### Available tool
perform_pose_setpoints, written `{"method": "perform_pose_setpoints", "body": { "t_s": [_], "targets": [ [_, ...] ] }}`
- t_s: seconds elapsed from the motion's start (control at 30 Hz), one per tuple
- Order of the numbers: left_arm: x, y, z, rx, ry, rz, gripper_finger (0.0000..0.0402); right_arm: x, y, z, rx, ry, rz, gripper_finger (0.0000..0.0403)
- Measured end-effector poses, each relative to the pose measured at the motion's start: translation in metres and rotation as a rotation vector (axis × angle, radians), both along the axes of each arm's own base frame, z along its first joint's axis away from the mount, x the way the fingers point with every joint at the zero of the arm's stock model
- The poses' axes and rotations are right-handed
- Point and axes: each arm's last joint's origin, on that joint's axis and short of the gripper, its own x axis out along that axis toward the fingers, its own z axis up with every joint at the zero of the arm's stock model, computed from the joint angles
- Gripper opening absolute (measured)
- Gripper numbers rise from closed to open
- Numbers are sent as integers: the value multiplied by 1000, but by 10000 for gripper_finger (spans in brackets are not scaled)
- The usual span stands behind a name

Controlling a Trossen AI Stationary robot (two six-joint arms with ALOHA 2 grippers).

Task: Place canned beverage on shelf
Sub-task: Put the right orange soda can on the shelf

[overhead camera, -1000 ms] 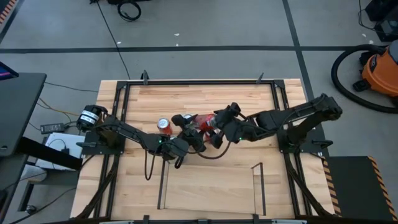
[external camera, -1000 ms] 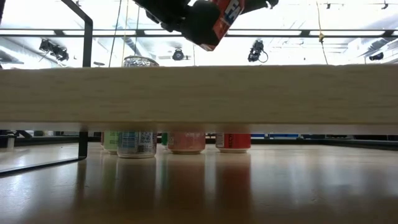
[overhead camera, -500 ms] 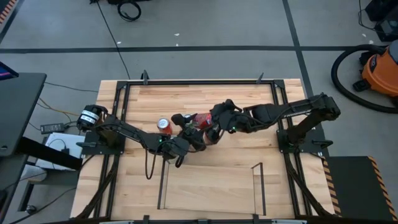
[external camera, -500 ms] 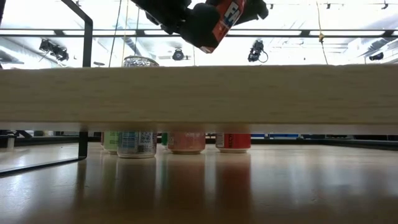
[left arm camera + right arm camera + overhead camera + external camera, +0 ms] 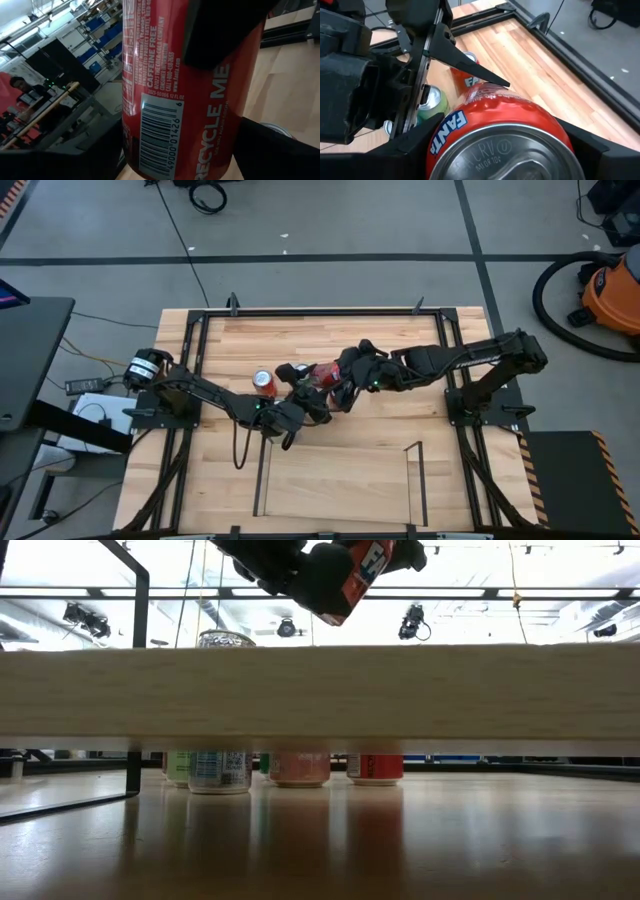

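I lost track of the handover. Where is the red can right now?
The red can is held in the air mid-table between the left hand and the right hand, above the standing cans behind the shelf.

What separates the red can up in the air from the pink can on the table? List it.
1. The red can is tilted; the pink can stands upright.
2. The red can hangs above the shelf, gripped by the left gripper, with the right gripper at it; the pink can rests on the tabletop, untouched.
3. Bright red against pale pink.
Shared: both are drink cans, neither on the shelf.
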Motion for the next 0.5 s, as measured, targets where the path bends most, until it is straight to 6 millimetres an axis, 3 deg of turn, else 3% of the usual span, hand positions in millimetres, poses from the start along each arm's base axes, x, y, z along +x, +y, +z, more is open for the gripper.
{"method": "perform_pose_setpoints", "body": {
  "t_s": [0.3, 0.5],
  "targets": [
    [-1, -16, 3, -107, -43, -206, 388, -9, -1, -4, 26, 121, 183, 322],
    [-10, -26, 10, -159, -27, -324, 399, -22, 2, -3, 55, 191, 212, 323]
  ]
}}
